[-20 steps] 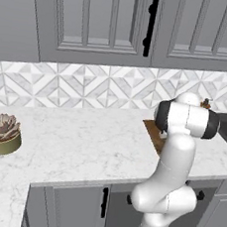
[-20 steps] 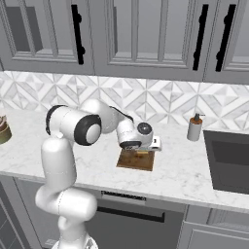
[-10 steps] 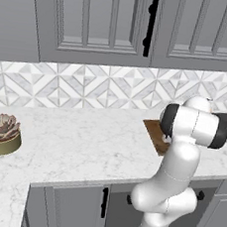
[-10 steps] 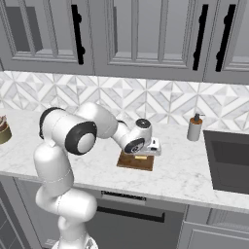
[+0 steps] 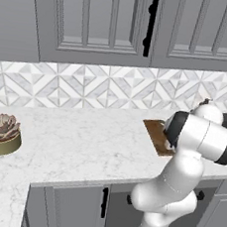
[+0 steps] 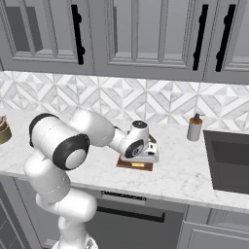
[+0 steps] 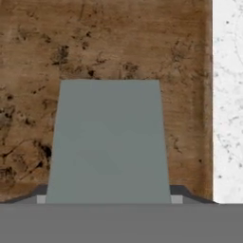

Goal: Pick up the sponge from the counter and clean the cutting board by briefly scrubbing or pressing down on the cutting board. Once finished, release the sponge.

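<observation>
Hand (image 6: 146,156) is down low over the cutting board (image 6: 127,164), closed on the sponge (image 7: 109,142). Hand view: sponge's flat grey-green scrub face, smooth, trapezoid shape in perspective, sits between the finger tips, which just peek out as dark corners at its lower edges. In right base view a thin yellow strip shows under the hand, right on the board top; sponge looks pressed against the wood, can't tell for sure.

Board: thin flat rectangle, dark brown mottled wood w/ blotchy darker spots, straight edge along the right of hand view, where white marble-look worktop (image 7: 228,95) w/ faint grey specks begins. In left base view the board (image 5: 158,135) is partly hidden behind the arm's elbow.

Other stuff on worktop: small cylindrical soap dispenser (image 6: 194,128) near the dark sink (image 6: 228,160), well apart from board; succulent in a low round pot (image 5: 2,134) far left. Backsplash (image 5: 88,87) is geometric triangle-pattern tile, grey cabinets (image 6: 146,34) above w/ black bar handles.
</observation>
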You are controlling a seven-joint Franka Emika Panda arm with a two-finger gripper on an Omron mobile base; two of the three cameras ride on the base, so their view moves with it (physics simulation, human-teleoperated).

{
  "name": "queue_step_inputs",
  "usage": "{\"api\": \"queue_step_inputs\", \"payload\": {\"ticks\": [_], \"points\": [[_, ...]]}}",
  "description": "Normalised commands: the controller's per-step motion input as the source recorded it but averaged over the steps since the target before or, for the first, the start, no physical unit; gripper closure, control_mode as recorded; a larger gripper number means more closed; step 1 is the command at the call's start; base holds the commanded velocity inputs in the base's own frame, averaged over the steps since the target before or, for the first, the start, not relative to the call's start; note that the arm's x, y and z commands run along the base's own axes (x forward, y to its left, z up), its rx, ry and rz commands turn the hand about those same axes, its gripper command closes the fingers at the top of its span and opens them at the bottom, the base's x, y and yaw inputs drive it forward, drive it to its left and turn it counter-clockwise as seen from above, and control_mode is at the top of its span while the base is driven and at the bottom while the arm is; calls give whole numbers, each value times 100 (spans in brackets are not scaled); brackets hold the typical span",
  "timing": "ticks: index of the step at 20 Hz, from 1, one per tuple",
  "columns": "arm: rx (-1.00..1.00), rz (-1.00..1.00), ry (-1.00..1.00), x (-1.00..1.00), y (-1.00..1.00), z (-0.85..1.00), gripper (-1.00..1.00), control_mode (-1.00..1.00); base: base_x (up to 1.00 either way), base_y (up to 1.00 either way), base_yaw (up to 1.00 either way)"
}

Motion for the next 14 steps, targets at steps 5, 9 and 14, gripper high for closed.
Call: {"api": "queue_step_inputs", "payload": {"ticks": [5,9,14], "points": [[4,0,1,51,0,0,100,-100,0,0,0],[4,0,0,55,0,0,100,-100,0,0,0],[0,0,-10,22,0,-48,100,-100,0,0,0]]}}
